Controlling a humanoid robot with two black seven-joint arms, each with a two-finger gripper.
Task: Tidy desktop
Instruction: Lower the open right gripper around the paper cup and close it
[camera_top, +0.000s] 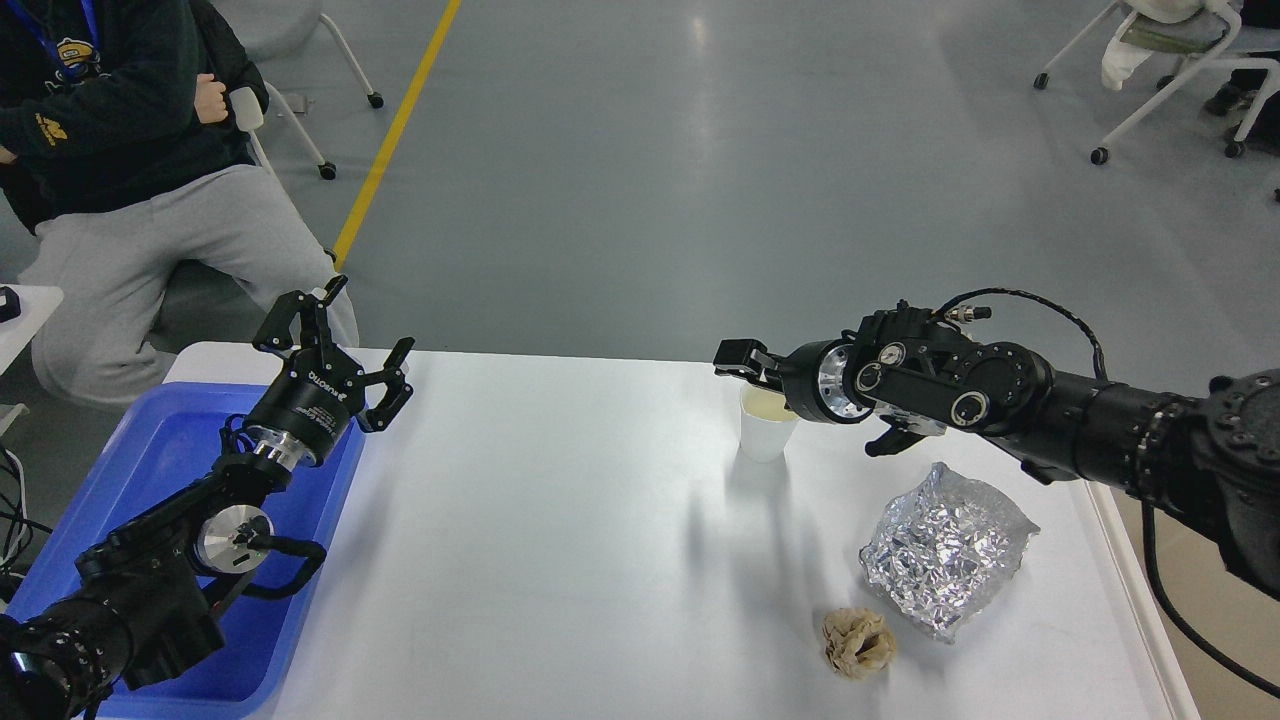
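Tidying has barely begun, you judge: the large white rounded-corner desktop (560, 560) carries a white paper cup (765, 436) at 1 o'clock, crumpled silver foil (945, 560) and a brown paper wad (858, 643) at 4 o'clock. Your right gripper (745, 365) hovers at the cup's rim, jaw state indeterminate. Left gripper (345, 335), fingers (398, 352) spread, hangs at 10 o'clock above the blue plastic tray (150, 450), which looks empty.
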